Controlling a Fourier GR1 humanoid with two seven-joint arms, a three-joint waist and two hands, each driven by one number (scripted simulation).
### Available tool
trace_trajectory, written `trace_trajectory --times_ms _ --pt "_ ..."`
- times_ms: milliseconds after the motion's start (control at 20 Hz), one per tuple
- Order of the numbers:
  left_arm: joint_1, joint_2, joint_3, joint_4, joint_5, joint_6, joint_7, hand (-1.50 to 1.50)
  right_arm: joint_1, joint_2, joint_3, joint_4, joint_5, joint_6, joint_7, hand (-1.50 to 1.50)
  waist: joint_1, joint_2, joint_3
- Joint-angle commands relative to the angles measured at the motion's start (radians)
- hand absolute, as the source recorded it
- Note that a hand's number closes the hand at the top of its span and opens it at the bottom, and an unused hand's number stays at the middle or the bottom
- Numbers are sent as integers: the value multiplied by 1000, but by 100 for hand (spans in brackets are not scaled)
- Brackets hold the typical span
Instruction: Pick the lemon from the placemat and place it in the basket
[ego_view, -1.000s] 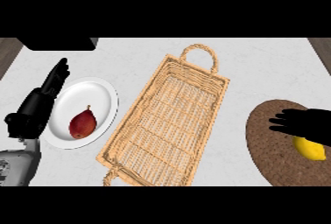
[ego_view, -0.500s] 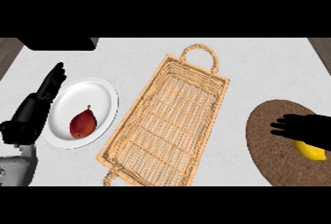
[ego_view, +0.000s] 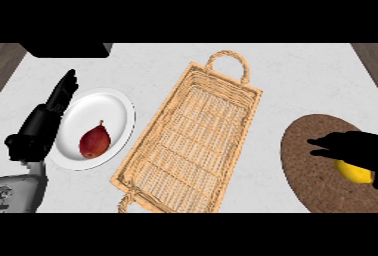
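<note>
Grasp step: right hand (ego_view: 348, 150) curled over lemon (ego_view: 354, 172) on placemat (ego_view: 310, 170), can't tell if gripped; next needs lift, carry to basket (ego_view: 192, 140).

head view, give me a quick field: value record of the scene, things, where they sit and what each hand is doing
surface: pale counter
basket: long wicker basket with handles, centre, nothing in it
placemat: round brown placemat, right of basket
lemon: yellow lemon on placemat, partly hidden by right hand
right hand: right hand over the lemon; cannot tell if its fingers have closed
plate: white plate, left of basket
fruit on plate: red pear-shaped fruit
left hand: left hand open, resting beside plate at left edge
task state: lemon not yet in basket
</note>
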Motion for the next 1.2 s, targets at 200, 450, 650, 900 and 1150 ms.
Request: trace_trajectory --times_ms 200,450,650,900,1150 --pt "-44 31 49 13 10 -44 15 0 -20 65 -11 144 56 -78 -63 150 3 3 2" --pt "-2 -49 -21 -79 -38 4 63 0 -62 58 -32 133 67 -83 -128 150 3 1 2" --pt "34 -18 18 -20 -23 -23 -10 0 21 142 -94 42 31 -60 66 150 -17 -4 0" --pt "67 7 81 -24 -18 13 45 0 123 193 -431 169 -132 -64 419 150 -159 -34 1" --pt "96 3 78 -48 -19 12 19 0 208 323 -556 -2 -160 -203 710 150 -119 -31 -4"
